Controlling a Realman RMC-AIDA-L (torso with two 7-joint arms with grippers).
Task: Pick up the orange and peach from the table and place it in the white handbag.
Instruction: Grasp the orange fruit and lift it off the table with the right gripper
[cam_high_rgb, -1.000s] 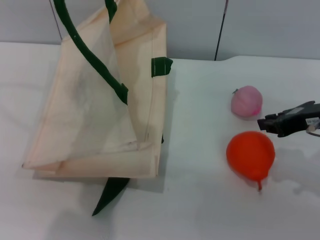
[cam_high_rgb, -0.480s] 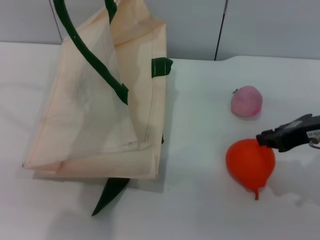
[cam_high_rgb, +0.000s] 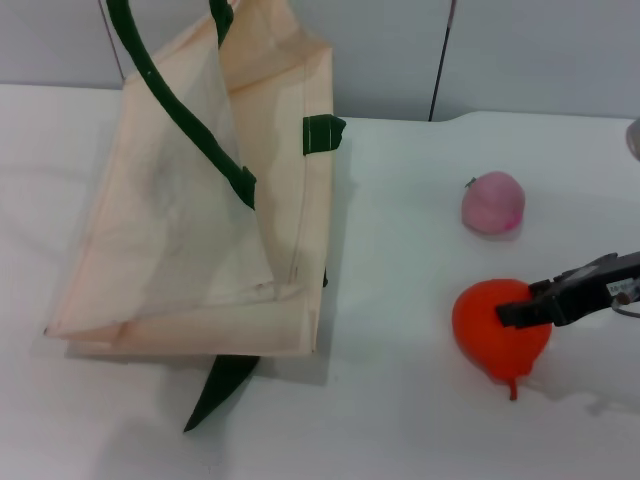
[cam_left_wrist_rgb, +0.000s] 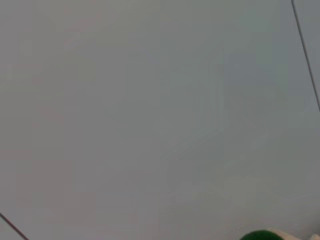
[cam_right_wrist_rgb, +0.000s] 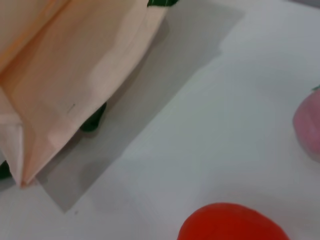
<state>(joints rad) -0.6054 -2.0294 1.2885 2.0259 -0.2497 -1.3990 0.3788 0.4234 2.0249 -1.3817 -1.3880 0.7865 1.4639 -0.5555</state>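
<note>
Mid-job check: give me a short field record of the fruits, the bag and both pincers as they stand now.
orange: on the table, right of the bag, not lifted
peach: on the table, beyond the orange, apart from it
white handbag: on the table's left side, no fruit seen in it
right pincer: over the orange's right side, finger state unclear
left pincer: not in view
table: white surface

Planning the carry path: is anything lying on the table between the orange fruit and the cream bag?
Nothing visible: bare white table separates the glossy orange-red toy fruit from the cream fabric bag. The pale pink peach sits off that line.
</note>
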